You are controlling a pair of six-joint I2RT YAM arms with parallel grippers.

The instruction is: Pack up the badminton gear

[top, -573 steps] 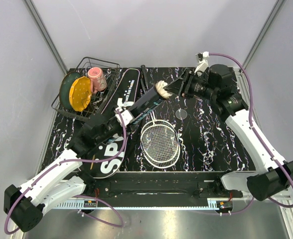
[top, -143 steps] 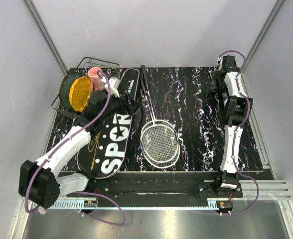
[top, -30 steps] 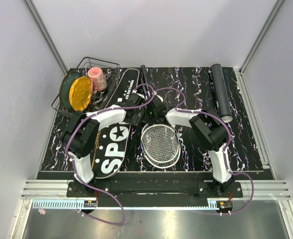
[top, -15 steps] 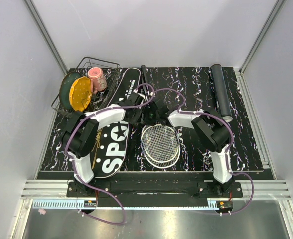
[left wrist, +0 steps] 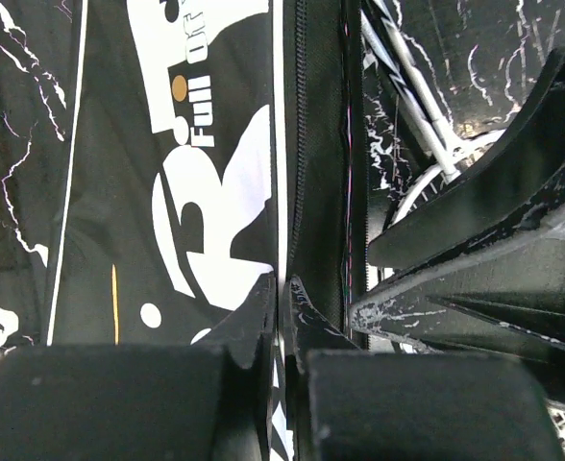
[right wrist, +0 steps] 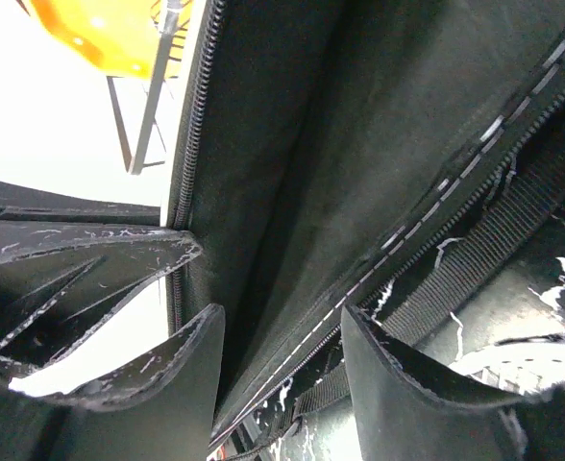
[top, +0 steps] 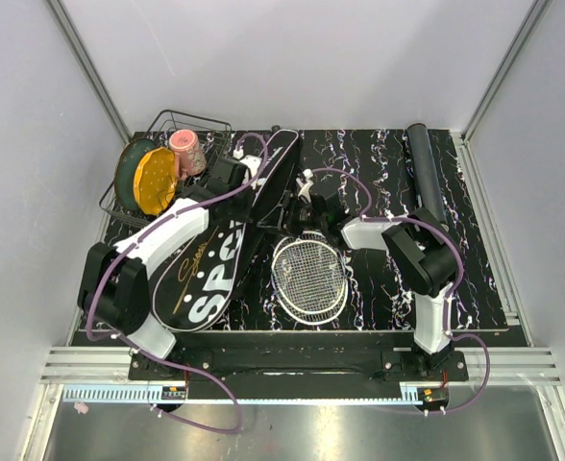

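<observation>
left gripper (left wrist: 279, 293): pinched shut on the zip edge of the bag (top: 215, 279). My fingertips meet on the top panel's fabric.
right gripper (right wrist: 278, 360): jaws well apart, holding nothing. It's poked into the bag's mouth under the raised panel, with the lower zip seam running between my fingers. Can't tell if it touches the seam; the wrist view is too close and dark.
change: half a second ago the bag lay flat with both my grippers at its racket-side edge. Now my left has pulled the top panel up and away from the racket. The lettering sits tilted and the lining shows in my right wrist view.
bag: mouth open on the side facing the racket, lower panel down.
racket (top: 309, 279): just right of the bag on its open side, lying flat and not in yet. The shaft runs off under the raised panel.
tube (top: 425, 178): well right of the bag, past the racket, not packed.
shuttlecocks: none in view.
basket (top: 191, 117): behind the bag's left side, not my job.
meaning: the opening step looks about done. Next is probably to hold the panel up with my left and feed the racket in.
risk: it's a thin pinch, and if the fabric slips the mouth drops shut.
</observation>
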